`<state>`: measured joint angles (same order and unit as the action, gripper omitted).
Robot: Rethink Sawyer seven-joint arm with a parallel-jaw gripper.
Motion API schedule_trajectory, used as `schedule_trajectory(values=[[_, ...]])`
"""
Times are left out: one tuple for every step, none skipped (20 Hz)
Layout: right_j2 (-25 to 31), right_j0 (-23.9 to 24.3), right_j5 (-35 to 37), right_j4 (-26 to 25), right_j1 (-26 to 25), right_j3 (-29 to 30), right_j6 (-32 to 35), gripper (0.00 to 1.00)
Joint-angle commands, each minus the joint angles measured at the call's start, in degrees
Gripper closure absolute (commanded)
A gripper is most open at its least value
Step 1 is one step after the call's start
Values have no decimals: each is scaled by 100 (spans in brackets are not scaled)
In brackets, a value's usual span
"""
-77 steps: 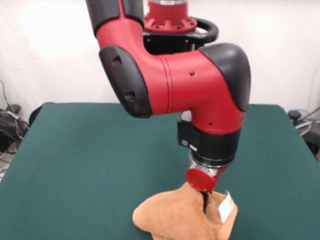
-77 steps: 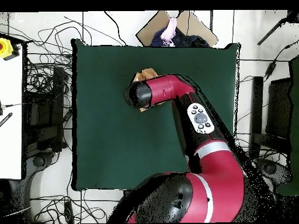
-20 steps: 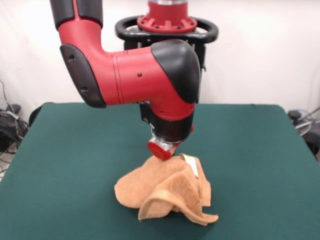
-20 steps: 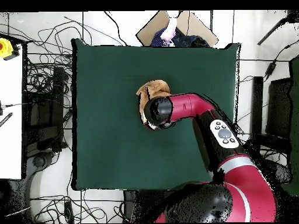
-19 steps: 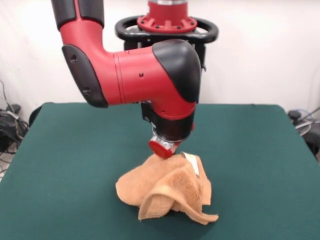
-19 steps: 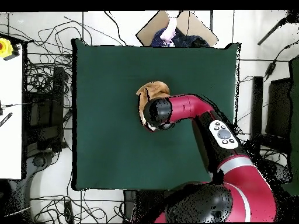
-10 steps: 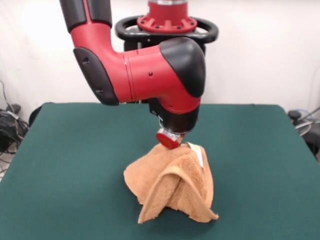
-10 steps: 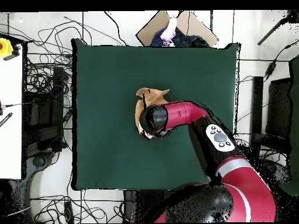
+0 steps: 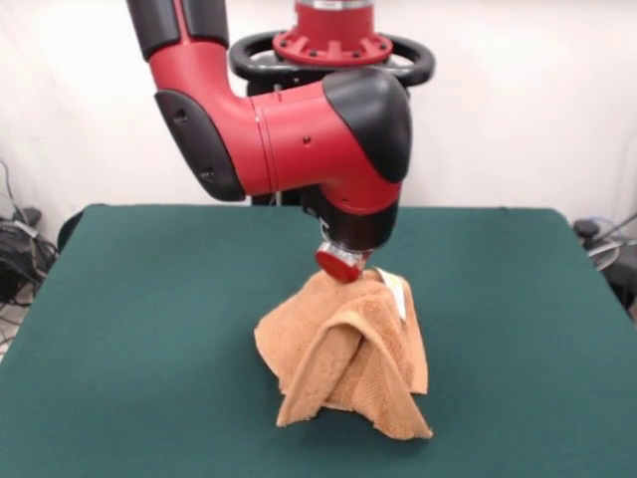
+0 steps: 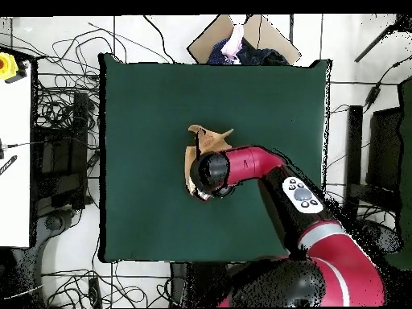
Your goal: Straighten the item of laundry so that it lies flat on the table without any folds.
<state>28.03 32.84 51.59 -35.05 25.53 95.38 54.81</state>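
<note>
From the front cam I see the green table (image 9: 139, 329) bare apart from the towel; cables (image 9: 15, 254) sit at mid-left edge, white wall behind. Overhead: cable tangles (image 10: 60, 105) along the left side, a white bench (image 10: 14, 153) at far left w/ a yellow-red button (image 10: 8, 63), a cardboard box (image 10: 241, 36) at top centre just past the table edge.

The red arm (image 9: 289, 134) comes down from top centre and blocks the towel's top in both views; overhead the wrist covers most of the cloth.

Gripper (image 9: 341, 264) sits right at the towel's peak, touching it; can't tell how the fingers stand, they're hidden by the red cap and cloth.

Orange-tan towel (image 9: 348, 358) is lower centre of front frame, pulled up into a tent, long axis roughly vertical, folds hanging down to the table, lower corners splayed left and right. White tag (image 9: 396, 291) near the top right side. Overhead, only towel (image 10: 205, 138) bits show above and left of the wrist, about mid-table.
</note>
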Motion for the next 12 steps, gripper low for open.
schedule_trajectory(values=[[-82, 264, 19, -303, 198, 378, -342, 100], [-76, 301, 33, -311, 231, 379, -378, 100], [-69, 320, 36, -317, 258, 374, -390, 100], [-61, 339, 38, -323, 285, 369, -401, 100], [-54, 357, 41, -328, 312, 365, -413, 100], [-51, 398, 28, -346, 371, 367, -429, 100], [-38, 426, 35, -350, 395, 335, -455, 100], [-41, 467, 29, -365, 438, 260, -470, 100], [-45, 484, 58, -375, 452, 202, -480, 100], [-49, 518, 102, -388, 453, 113, -520, 100], [-46, 534, 134, -402, 456, 59, -552, 100], [-43, 551, 165, -417, 459, 5, -585, 100]])
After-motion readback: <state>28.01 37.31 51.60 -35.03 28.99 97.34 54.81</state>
